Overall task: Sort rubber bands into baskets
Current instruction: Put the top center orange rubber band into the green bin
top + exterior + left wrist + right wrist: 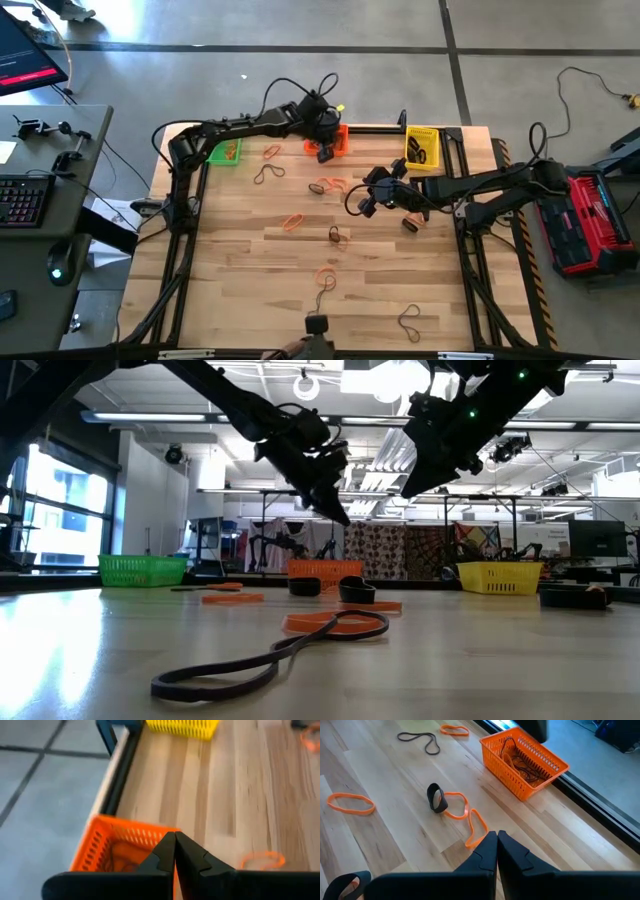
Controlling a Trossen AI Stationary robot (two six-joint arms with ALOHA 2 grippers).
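1. Rubber bands (333, 185), orange, brown and black, lie scattered across the wooden table (240, 260); some already sit in the baskets.
2. The green basket (226, 152), orange basket (523, 758) and yellow basket (422, 148) line the table's far edge.
3. The left gripper (174, 851) hangs over the orange basket, fingers pressed together, holding nothing.
4. The right gripper (497, 846) hovers above mid-table, fingers likewise closed and empty.

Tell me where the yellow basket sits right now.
In the high view, the yellow basket sits at the table's far edge, right of the orange basket, just beyond the right tool.
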